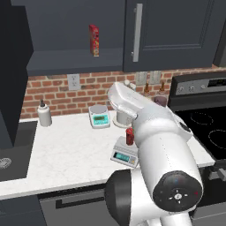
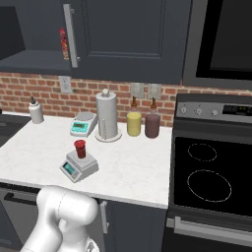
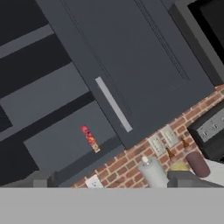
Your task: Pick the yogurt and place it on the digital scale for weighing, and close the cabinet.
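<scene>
The yogurt (image 1: 129,136) (image 2: 79,148), a small dark-red cup, stands upright on the platform of the grey digital scale (image 1: 123,154) (image 2: 78,167) near the counter's front edge. The dark cabinet (image 1: 172,31) (image 2: 128,34) (image 3: 131,57) hangs above. Its right door with the silver bar handle (image 1: 137,33) (image 3: 113,104) is shut. The left compartment stands open, and its door (image 1: 13,66) is swung out at the far left. My gripper (image 3: 114,180) is raised and points up at the cabinet, open with nothing between its fingers.
A tall red box (image 1: 94,39) (image 3: 90,138) stands on the open shelf. On the counter are a white round-platter scale (image 2: 82,124), a paper towel roll (image 2: 107,116), a white bottle (image 1: 44,114), and yellow (image 2: 134,123) and dark-red (image 2: 152,125) jars. The stove (image 2: 211,172) is right, the sink (image 1: 9,154) left.
</scene>
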